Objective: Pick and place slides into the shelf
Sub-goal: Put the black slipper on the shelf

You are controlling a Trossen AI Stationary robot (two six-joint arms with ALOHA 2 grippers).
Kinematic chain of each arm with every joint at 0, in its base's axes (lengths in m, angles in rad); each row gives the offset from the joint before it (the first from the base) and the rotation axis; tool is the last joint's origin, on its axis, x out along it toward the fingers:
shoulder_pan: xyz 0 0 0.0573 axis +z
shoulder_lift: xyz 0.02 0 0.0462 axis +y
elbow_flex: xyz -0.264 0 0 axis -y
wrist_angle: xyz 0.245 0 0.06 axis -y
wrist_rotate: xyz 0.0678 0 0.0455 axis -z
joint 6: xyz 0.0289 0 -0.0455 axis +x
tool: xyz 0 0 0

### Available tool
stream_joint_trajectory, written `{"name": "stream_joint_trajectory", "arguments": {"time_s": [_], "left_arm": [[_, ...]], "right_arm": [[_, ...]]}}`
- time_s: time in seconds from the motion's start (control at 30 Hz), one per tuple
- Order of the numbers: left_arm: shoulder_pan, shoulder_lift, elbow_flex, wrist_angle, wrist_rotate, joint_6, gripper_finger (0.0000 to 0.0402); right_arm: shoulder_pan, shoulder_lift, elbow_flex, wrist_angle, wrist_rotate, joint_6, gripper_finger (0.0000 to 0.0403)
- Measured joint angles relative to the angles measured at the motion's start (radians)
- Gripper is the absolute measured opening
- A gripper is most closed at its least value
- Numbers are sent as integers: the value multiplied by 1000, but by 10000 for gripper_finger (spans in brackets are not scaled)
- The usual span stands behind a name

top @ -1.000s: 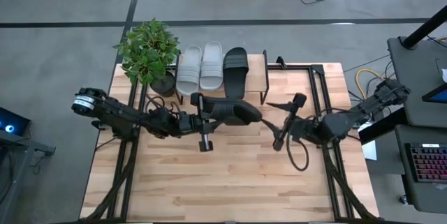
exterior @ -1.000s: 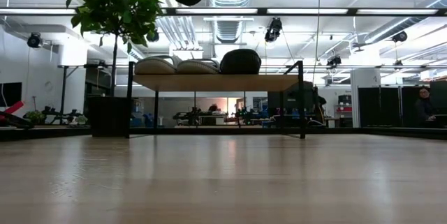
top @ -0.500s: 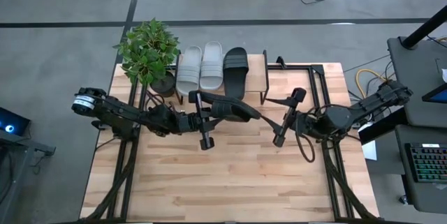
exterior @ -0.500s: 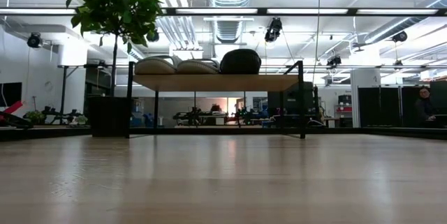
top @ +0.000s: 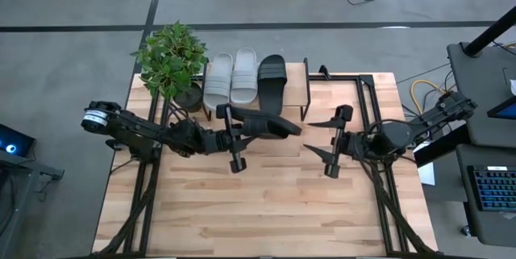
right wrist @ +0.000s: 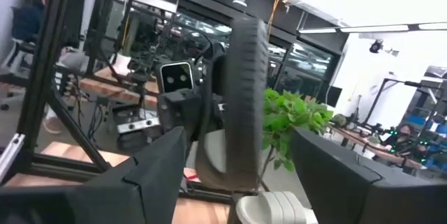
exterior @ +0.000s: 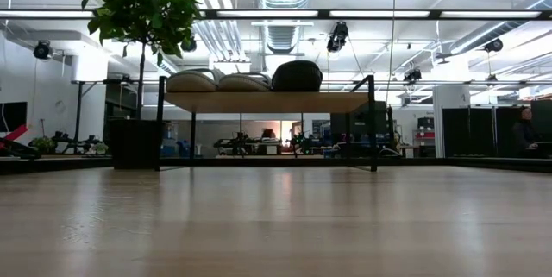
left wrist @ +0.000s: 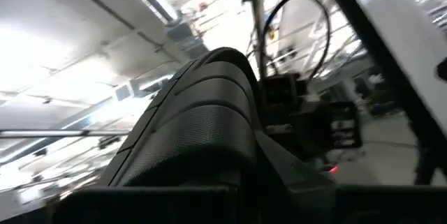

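The left tool is clamped on a black slide and holds it in the air above the tabletop, just in front of the shelf. In the high view this slide lies crosswise, its far end pointing toward the right arm. In the left wrist view its ribbed black strap fills the lower middle of the picture, pressed between the tool's dark fingers.

The right tool hangs just short of the held slide's far end, over the right half of the tabletop, with its jaws spread wide and nothing between them. Past its two dark fingers, the right wrist view shows the held slide edge-on in the other arm's grip.

On the shelf's wooden top, three slides lie side by side: two grey slides at the left and one black shelf slide to their right. The space to the right of that one is bare board. In the low view they show as low humps on the raised board, which stands on thin black legs.

A potted plant stands just beside the shelf's left end, at the tabletop's back left corner.
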Motion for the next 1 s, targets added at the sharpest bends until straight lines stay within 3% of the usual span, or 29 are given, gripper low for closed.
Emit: {"name": "stream_joint_trajectory", "arguments": {"time_s": [0.2,0.4,0.57,0.73,1.0], "left_arm": [[0,6,7,8,41,-18,0],[0,6,7,8,45,-39,0],[1,6,7,8,67,-43,0],[3,6,9,8,77,-44,0],[13,6,9,7,60,-39,0]], "right_arm": [[-29,8,0,-1,-11,-8,255],[-93,9,0,24,-215,15,256],[-162,8,0,36,-251,58,256],[-221,17,0,38,-410,132,255],[-229,37,0,-7,-411,141,254]]}}
